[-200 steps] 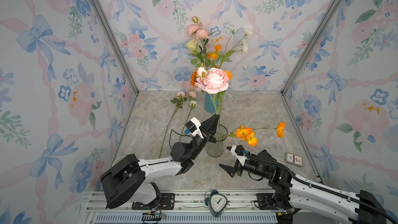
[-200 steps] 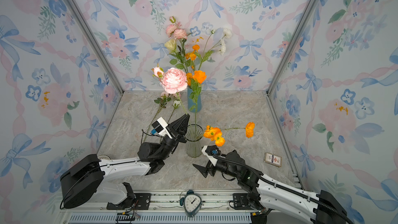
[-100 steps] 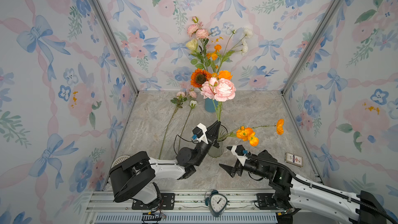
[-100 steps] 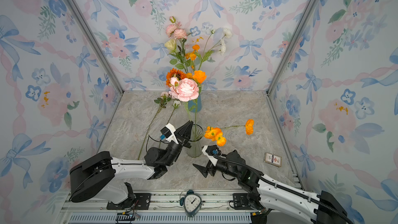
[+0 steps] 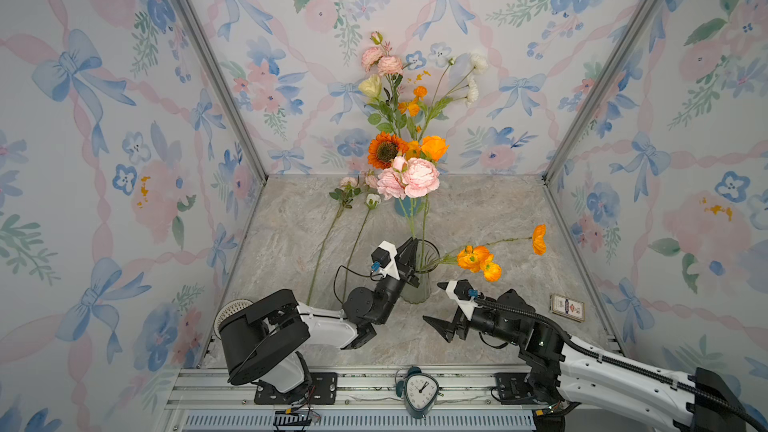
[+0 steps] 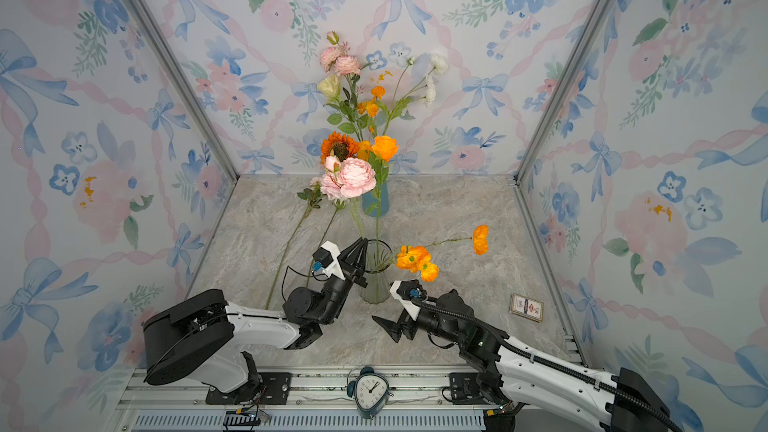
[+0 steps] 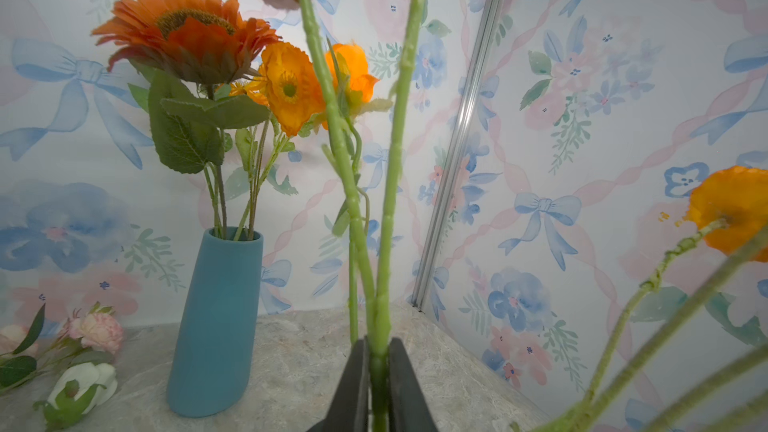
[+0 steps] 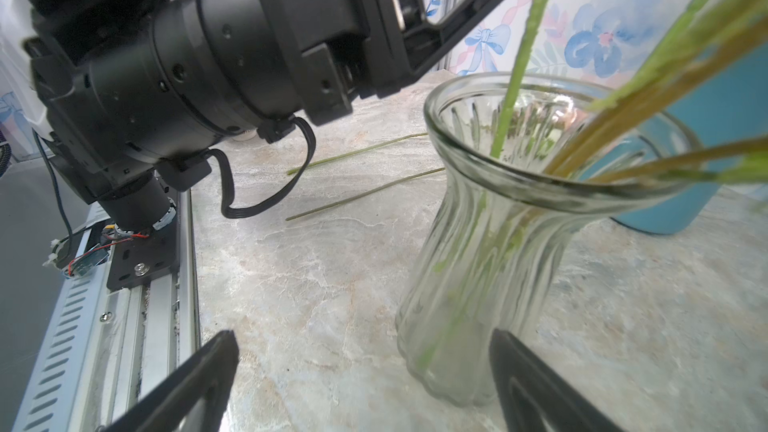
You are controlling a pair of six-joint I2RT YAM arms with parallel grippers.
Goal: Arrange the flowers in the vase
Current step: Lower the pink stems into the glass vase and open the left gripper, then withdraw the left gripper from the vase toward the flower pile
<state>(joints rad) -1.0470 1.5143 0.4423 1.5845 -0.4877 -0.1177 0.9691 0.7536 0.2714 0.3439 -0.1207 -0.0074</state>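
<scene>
The left gripper (image 7: 378, 342) is reaching up at the near-left rim of the glass vase (image 5: 415, 288), with its jaws standing narrow on either side of the pink peony stem (image 7: 386, 201). From the wrist view the black fingers (image 7: 357, 371) seem to be pinching it, though real pressure is hard to judge. The stem is standing upright with its foot down in the glass vase, and the pink peonies (image 5: 415, 178) are nodding high above the rim.

The right gripper (image 8: 361, 351) is hovering low with its jaws spread wide and nothing between them, just near and right of the glass vase.

Orange poppies (image 5: 478, 259) are leaning out of the same vase to the right. Farther back, a blue vase (image 5: 405, 205) is holding the orange sunflower (image 5: 384, 149) and taller blooms. To the left, two flowers (image 5: 328, 243) are lying flat on the marble table (image 5: 498, 209), heads pointing far.
</scene>
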